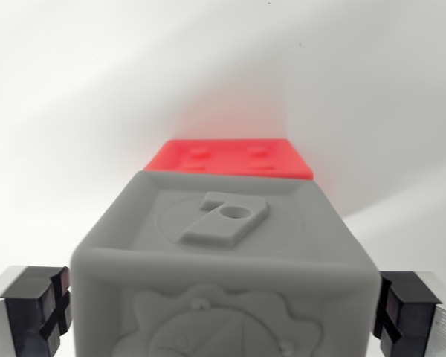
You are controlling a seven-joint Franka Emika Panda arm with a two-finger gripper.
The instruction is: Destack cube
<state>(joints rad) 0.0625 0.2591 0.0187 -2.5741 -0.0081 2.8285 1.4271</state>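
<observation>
grey cube (227,275): seen between the two fingers of the claw (227,316), filling the lower middle of the wrist view; raised relief on two visible faces.
red cube (232,158): seen just beyond the grey cube's far edge, partly hidden by it; only one studded face is shown. Judged to be the other cube of the stack; which one sits on top cannot be settled from this angle.
claw: spread, fingers flanking the grey cube. The pad at the wrist view's left (39,311) is close to the cube's side, a thin gap or light contact, not resolved. The pad at the wrist view's right (401,312) looks just beside or touching. A firm clench cannot be confirmed; state is marked as cannot tell.
surface (74,89): plain white, a soft red glow is cast on it behind the red cube.
progress: early to middle, as judged. The claw is lined up around the grey cube; the cubes are still touching or adjacent, so separation is not yet shown.
left to do: grip to be confirmed, grey cube to be lifted off and set down apart from the red one.
writing: no brand or label is read. An embossed shape like the digit 7 with a round hole (224,218) is seen on the grey cube's upper face.
near face relief (219,327): gear-like ring with a rounded figure inside, blurred, not identified.
</observation>
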